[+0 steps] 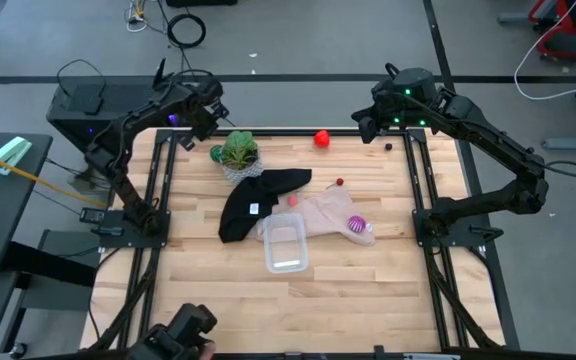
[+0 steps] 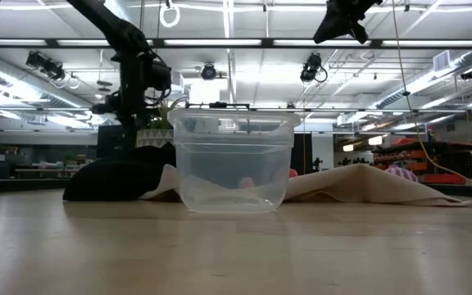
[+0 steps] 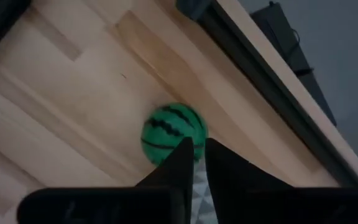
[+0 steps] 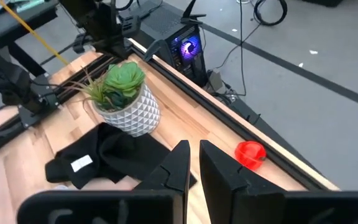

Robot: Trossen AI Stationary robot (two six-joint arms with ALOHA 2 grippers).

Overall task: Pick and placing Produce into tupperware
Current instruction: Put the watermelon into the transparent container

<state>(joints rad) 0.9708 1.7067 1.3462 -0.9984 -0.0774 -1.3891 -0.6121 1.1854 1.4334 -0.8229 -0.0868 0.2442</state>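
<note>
Lying apart: one red fruit (image 1: 321,138), one watermelon (image 3: 173,134), one tupperware (image 1: 285,247).

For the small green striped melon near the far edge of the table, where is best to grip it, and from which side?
Probably from straight above, fingers closing across the widest middle of the green melon. It is a round ball resting free on the table, with the raised edge rail close beside it. The left gripper is nearest.

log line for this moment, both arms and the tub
left gripper: shut, above watermelon fruit at far edge | right gripper: shut, raised near red fruit | tupperware: no fruit inside
</note>
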